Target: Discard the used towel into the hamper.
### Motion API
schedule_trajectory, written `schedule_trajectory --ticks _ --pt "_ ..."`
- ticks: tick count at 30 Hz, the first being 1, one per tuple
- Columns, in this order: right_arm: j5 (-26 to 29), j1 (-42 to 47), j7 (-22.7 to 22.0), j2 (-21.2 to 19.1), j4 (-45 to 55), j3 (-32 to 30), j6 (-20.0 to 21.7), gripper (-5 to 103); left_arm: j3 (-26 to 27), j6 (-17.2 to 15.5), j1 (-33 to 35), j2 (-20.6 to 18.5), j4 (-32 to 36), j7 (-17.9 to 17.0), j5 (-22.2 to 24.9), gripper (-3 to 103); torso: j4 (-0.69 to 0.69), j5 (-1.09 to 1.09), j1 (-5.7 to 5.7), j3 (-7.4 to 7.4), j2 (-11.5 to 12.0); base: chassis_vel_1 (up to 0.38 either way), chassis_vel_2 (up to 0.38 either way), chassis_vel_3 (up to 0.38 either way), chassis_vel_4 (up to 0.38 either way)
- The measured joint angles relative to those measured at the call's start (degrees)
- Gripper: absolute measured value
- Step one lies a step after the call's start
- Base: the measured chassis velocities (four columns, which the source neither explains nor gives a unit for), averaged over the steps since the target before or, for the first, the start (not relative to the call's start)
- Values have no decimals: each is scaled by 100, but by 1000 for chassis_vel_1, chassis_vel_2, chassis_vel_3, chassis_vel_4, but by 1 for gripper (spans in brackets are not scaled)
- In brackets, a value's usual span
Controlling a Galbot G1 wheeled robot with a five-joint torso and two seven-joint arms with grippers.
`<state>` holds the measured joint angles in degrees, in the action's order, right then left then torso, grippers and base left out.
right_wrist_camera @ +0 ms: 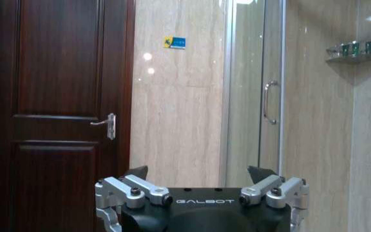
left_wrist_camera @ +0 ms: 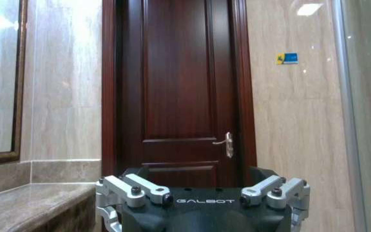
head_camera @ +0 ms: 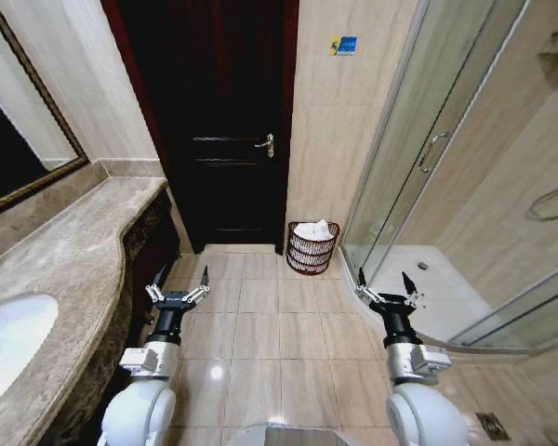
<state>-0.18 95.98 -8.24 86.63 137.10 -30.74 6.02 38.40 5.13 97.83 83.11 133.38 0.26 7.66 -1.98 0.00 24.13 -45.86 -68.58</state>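
Observation:
The hamper (head_camera: 312, 251), a small reddish-brown wire basket, stands on the tiled floor against the wall between the door and the shower. A white towel (head_camera: 313, 229) lies bunched inside it, rising above the rim. My left gripper (head_camera: 181, 277) is open and holds nothing, held level and pointing forward beside the counter, well short of the hamper. My right gripper (head_camera: 384, 281) is also open and holds nothing, near the shower's curved base. Each wrist view shows its own gripper, the left gripper (left_wrist_camera: 198, 174) and the right gripper (right_wrist_camera: 198, 173), with fingers spread.
A dark wooden door (head_camera: 228, 121) is shut straight ahead. A marble counter (head_camera: 65, 260) with a white sink (head_camera: 5, 339) runs along the left under a mirror (head_camera: 19, 139). The glass shower enclosure (head_camera: 428, 158) fills the right. Tiled floor (head_camera: 260, 325) lies between.

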Motion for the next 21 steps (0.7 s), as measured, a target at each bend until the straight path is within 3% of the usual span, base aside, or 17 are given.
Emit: schedule_trajectory --ticks 21 --pt "-18 8 -6 -11 0 -16 18 100 23 22 3 -4 11 48 9 100 0 0 0 0 0 0 0 0 0"
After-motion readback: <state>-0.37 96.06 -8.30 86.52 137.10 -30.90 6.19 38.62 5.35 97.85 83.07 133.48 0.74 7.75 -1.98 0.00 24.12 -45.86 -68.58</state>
